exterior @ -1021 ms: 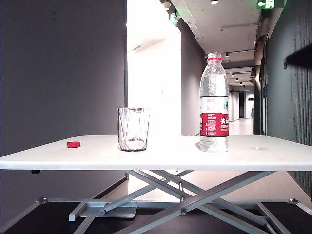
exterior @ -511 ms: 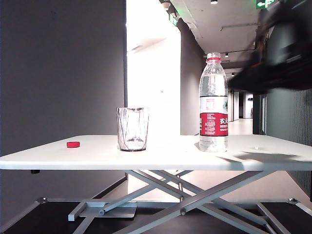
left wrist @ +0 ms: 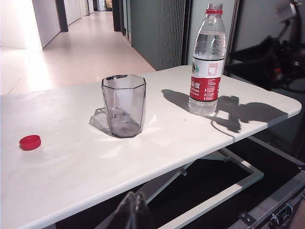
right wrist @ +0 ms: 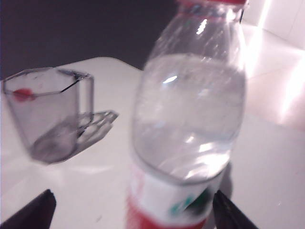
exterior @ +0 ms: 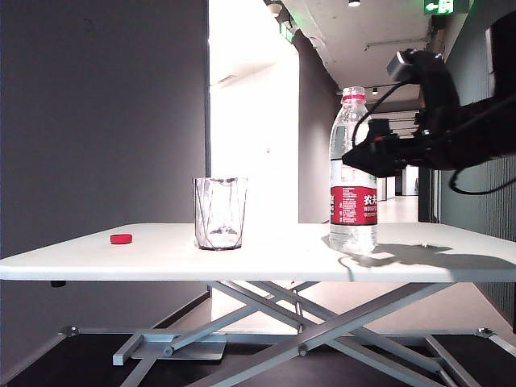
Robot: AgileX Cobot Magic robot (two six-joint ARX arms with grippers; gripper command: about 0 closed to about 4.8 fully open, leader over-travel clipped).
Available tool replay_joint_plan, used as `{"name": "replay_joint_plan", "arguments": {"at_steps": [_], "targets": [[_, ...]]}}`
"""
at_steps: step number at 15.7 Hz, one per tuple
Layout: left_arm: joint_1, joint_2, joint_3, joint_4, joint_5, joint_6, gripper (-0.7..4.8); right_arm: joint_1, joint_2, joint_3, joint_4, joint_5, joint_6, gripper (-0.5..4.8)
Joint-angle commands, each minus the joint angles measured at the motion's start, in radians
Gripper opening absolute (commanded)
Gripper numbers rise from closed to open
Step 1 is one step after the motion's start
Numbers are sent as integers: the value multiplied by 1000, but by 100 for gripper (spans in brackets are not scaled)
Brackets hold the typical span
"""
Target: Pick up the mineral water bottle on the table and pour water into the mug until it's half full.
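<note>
The mineral water bottle (exterior: 353, 206) stands upright on the right half of the white table (exterior: 258, 263), with clear water (right wrist: 190, 138) up to its shoulder. The mug (exterior: 220, 213), a faceted glass tumbler, stands to its left and looks empty. My right gripper (exterior: 355, 156) comes in level from the right at the bottle's upper body. It is open, and in the right wrist view the gripper (right wrist: 131, 212) has one dark fingertip on each side of the bottle (right wrist: 190, 95), with a gap only to the left one. My left gripper (left wrist: 135, 202) hangs shut a little above the tabletop's height, empty.
A small red cap (exterior: 122, 239) lies on the table far left of the mug. Grey scissor legs (exterior: 322, 318) cross under the tabletop. The right arm's cable and camera (exterior: 419, 68) stand above the bottle's right side. A corridor runs behind.
My right arm has swung in from the upper right and come down level with the bottle. Bottle, mug and cap have not moved.
</note>
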Motion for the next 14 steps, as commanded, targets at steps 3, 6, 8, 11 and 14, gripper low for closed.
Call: {"name": "replay_joint_plan", "arguments": {"at_steps": [3, 6, 8, 11, 14], "targets": [[0, 1, 2, 6, 6, 2, -4, -34, 42, 77, 15, -37, 4, 479], [0, 1, 2, 2, 6, 24, -4, -46, 79, 117, 13, -75, 14, 479], [0, 1, 2, 0, 6, 24, -4, -59, 110, 148, 13, -138, 30, 479], [0, 1, 2, -3, 7, 24, -4, -60, 161, 192, 13, -125, 43, 479], [0, 1, 2, -5, 6, 24, -4, -61, 200, 232, 11, -151, 45, 479]]}}
